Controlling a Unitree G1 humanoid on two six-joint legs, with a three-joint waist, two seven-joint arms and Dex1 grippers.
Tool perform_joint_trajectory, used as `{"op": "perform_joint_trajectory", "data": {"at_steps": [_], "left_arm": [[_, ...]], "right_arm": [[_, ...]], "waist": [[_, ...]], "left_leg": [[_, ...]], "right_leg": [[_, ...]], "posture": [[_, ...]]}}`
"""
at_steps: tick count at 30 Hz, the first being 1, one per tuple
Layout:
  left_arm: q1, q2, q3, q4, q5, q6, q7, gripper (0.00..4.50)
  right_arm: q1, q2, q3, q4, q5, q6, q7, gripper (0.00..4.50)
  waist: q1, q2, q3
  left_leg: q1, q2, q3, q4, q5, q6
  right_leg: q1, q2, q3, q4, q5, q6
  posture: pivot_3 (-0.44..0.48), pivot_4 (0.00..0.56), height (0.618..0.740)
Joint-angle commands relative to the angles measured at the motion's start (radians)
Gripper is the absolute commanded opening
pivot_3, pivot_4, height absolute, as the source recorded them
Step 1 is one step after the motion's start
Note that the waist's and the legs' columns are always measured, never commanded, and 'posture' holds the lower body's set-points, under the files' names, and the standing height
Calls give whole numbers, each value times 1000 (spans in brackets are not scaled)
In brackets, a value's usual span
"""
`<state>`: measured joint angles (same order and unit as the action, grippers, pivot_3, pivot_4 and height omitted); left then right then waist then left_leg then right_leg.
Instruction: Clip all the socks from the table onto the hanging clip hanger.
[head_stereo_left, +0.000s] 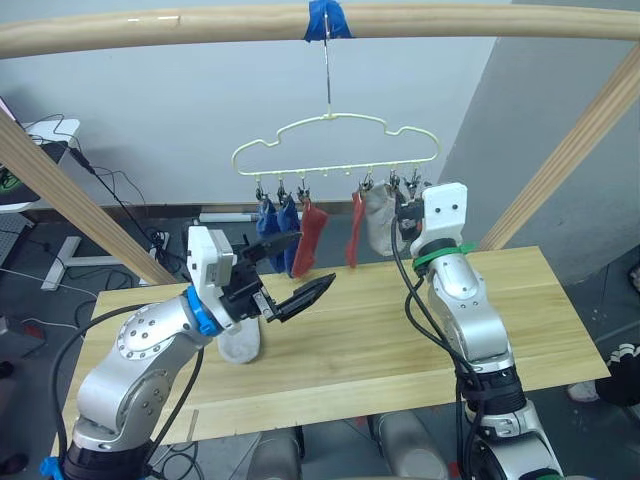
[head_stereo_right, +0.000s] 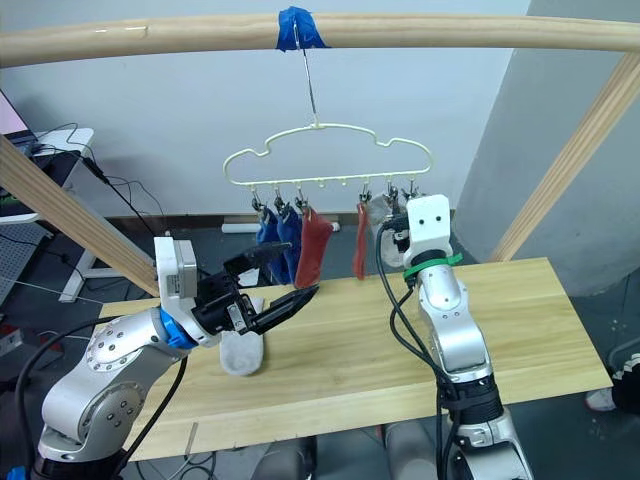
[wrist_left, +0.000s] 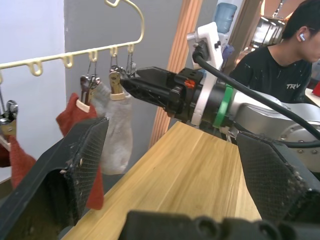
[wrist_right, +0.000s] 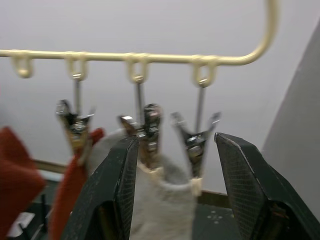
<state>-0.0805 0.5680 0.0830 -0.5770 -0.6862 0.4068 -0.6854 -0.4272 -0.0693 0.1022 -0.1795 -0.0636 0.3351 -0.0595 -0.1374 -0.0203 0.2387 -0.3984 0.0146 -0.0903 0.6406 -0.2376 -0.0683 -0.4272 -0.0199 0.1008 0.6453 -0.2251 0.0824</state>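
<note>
A pale grey wall backs a frame of round wooden poles (head_stereo_left: 150, 25), from whose top bar, at a strip of blue tape (head_stereo_left: 327, 18), the pale-yellow clip hanger (head_stereo_left: 335, 142) hangs by its metal hook. Beneath it runs the table (head_stereo_left: 520, 320) of light wood planks. Five socks hang from the silver clips: two blue socks (head_stereo_left: 275, 230) toward the robot's left, then two rust-red socks (head_stereo_left: 309, 240), one of them (head_stereo_left: 355, 228) hanging narrow and edge-on, and a light grey sock (head_stereo_left: 379, 222) on the robot's right end. The second grey sock (head_stereo_left: 241, 345) lies on the table near its left part, just beside the left arm.

The left gripper (head_stereo_left: 290, 270) is raised over the table in front of the blue socks, its two black fingers spread wide and holding nothing. The right gripper (wrist_right: 172, 165) is lifted to the hanger's right end, its fingers parted on either side of the last clips (wrist_right: 192, 142) and the top of the hanging grey sock, without closing on either. In the left wrist view, a person in a black T-shirt (wrist_left: 280, 65) sits beyond the table.
</note>
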Motion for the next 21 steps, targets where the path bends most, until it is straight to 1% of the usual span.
{"op": "perform_joint_trajectory", "data": {"at_steps": [1, 7, 13, 21], "left_arm": [[3, -4, 11, -35, -7, -7, 2, 4500], [0, -9, 8, -29, -3, -9, -1, 4500], [5, -9, 6, -26, 2, -16, -11, 4500], [6, -14, 2, -34, 7, -15, -3, 4500]], "right_arm": [[-20, 1, -10, -27, -31, -22, -14, 2527], [-26, 2, -21, -10, -49, -21, -15, 2527], [-46, 19, -4, 24, -48, -28, -5, 2527], [-70, 25, -34, 81, -51, -48, -28, 2527]], "waist": [[0, 0, 0], [0, 0, 0], [-1, 0, 0], [0, 0, 0]], "left_leg": [[0, 0, 0, 0, 0, 0], [0, 0, 0, 0, 0, 0], [0, 0, 0, 0, 0, 0], [0, 0, 0, 0, 0, 0]], "right_leg": [[0, 0, 0, 0, 0, 0], [0, 0, 0, 0, 0, 0], [0, 0, 0, 0, 0, 0], [0, 0, 0, 0, 0, 0]], "posture": [[-88, 215, 740], [-88, 215, 740], [-87, 209, 740], [-77, 203, 740]]}}
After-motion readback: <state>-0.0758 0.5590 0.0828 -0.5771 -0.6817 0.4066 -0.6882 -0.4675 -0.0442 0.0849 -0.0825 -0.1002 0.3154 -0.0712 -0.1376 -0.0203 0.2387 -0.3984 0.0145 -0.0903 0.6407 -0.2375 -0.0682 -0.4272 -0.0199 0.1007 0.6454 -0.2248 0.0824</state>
